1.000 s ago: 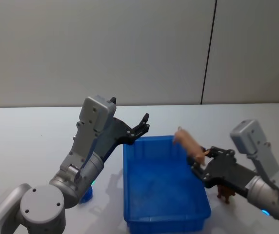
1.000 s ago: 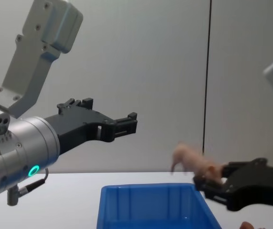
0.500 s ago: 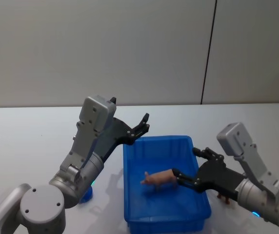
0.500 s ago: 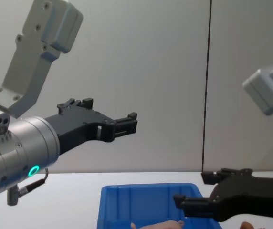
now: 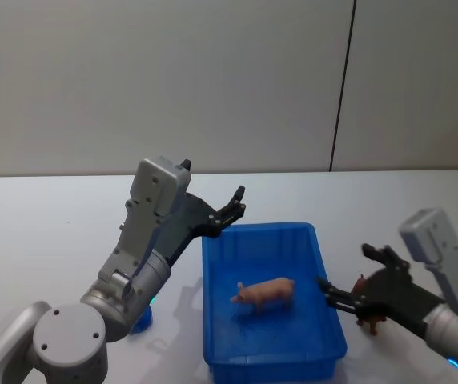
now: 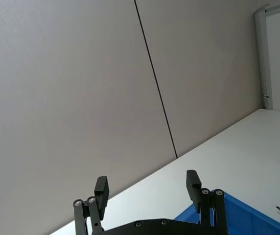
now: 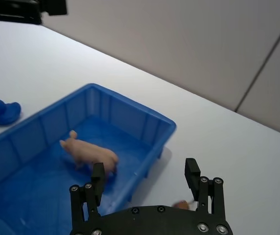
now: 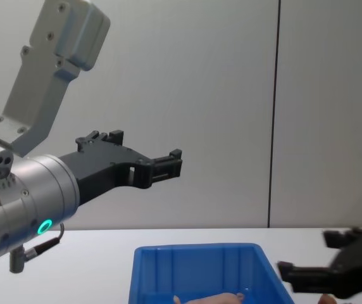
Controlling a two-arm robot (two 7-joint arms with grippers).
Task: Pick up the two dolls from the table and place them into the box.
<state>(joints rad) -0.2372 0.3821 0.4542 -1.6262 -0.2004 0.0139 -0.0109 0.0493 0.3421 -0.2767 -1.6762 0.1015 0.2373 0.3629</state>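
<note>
Inside the blue box (image 5: 273, 364), near the middle of its floor, the pink pig doll (image 5: 265, 293) is standing free of both grippers. The right gripper (image 5: 343, 268) is hovering just beside the box's right wall — fingers spread wide, holding nothing. Close by it a small brown doll (image 5: 369, 320) is sitting on the white table (image 5: 53, 224), outside the box. The left gripper (image 5: 237, 202) is hanging raised over the box's far left corner — its fingers parted and empty too. A blue duck toy (image 7: 2, 111) is resting on the table to the box's left.
</note>
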